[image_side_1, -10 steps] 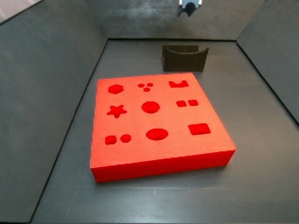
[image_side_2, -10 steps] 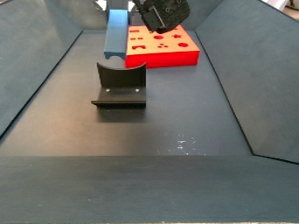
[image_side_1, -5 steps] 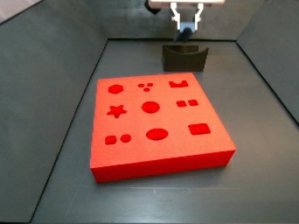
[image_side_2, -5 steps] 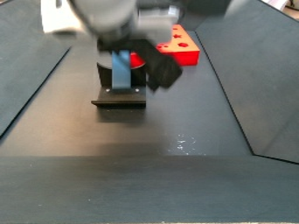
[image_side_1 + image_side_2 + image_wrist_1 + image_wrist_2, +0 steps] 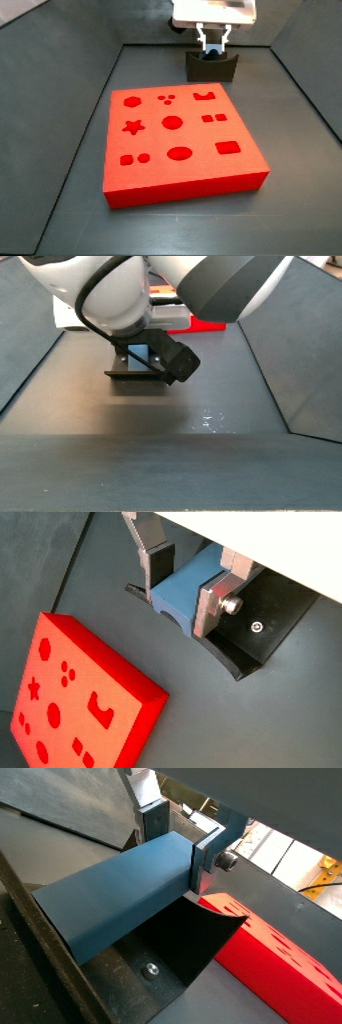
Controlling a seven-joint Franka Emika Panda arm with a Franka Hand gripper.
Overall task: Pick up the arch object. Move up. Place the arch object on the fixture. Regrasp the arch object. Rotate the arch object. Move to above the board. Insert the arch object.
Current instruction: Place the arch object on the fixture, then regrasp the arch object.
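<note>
The arch object [image 5: 187, 584] is a slate-blue oblong block lying lengthwise on the fixture [image 5: 257, 628], with its notched end face by the bracket. My gripper [image 5: 183, 607] has come down with it, and its silver fingers press on the block's two sides, shut on it. In a wrist view the arch object [image 5: 114, 898] runs out long from the gripper [image 5: 174, 858] above the fixture [image 5: 174, 953]. In a side view the gripper [image 5: 211, 42] hangs right over the fixture [image 5: 211, 68], behind the red board [image 5: 181, 140].
The board [image 5: 74, 692] lies flat beside the fixture and also shows in a wrist view [image 5: 287, 968]. In a side view the arm [image 5: 134, 291] hides most of the fixture [image 5: 136, 370] and the board [image 5: 207, 324]. Dark sloped walls ring the floor.
The gripper has come down from above the fixture with the arch object still held in its fingers. The arm now fills a side view.
</note>
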